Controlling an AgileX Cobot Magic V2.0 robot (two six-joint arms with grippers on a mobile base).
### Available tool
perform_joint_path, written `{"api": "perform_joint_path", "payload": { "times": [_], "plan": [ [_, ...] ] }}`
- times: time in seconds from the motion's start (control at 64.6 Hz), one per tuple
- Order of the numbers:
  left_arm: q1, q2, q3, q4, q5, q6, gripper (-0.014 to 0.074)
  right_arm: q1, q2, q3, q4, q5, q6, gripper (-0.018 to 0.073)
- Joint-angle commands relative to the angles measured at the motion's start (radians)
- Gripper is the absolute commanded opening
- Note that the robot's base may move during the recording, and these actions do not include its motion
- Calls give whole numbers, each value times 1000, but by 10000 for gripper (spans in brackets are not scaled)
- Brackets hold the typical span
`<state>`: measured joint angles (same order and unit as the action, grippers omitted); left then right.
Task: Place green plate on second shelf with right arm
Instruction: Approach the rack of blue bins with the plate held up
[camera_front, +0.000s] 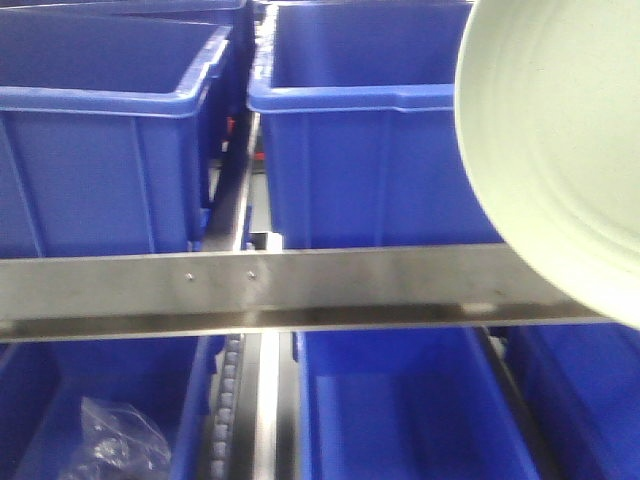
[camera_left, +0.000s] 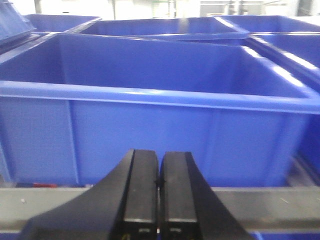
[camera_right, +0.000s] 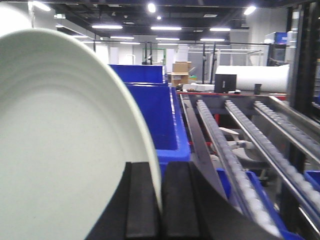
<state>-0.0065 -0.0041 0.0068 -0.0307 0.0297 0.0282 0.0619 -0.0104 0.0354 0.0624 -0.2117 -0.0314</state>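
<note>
You hold the green plate (camera_front: 570, 150) by its rim, the right gripper (camera_right: 161, 172) pinching it nearly on edge. In the front view it overlaps the right end of the shelf's front rail (camera_front: 250, 285) and the right-hand blue bin (camera_front: 360, 150). Level the plate before carrying it in, and clear the rail and the bin's lip. The plate is pale sage, matte and faintly ringed, with a low rim. The left gripper (camera_left: 159, 160) is pressed together, empty.

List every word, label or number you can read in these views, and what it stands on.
None can be read.
The green plate, the blue bins and the metal shelf rail carry no print.
Any marks on the far cardboard boxes are too small to read.
</note>
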Motion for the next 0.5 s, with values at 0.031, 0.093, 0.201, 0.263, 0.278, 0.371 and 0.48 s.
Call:
{"api": "perform_joint_path", "payload": {
  "times": [0.031,0.093,0.201,0.263,0.278,0.371,0.48],
  "plan": [
    [-3,-17,40,-3,-89,-2,130,-2,6,-26,6,-114,3,57],
    [-3,-17,40,-3,-89,-2,130,-2,6,-26,6,-114,3,57],
    [-3,-17,40,-3,-89,-2,130,-2,6,-26,6,-114,3,57],
    [-3,-17,40,-3,-89,-2,130,-2,6,-26,6,-114,3,57],
    [-3,-17,40,-3,-89,-2,130,-2,6,-26,6,-114,3,57],
    [-3,-17,40,-3,-89,-2,130,-2,6,-26,6,-114,3,57],
    [-3,-17,40,-3,-89,-2,130,-2,6,-26,6,-114,3,57]
  ]
}}
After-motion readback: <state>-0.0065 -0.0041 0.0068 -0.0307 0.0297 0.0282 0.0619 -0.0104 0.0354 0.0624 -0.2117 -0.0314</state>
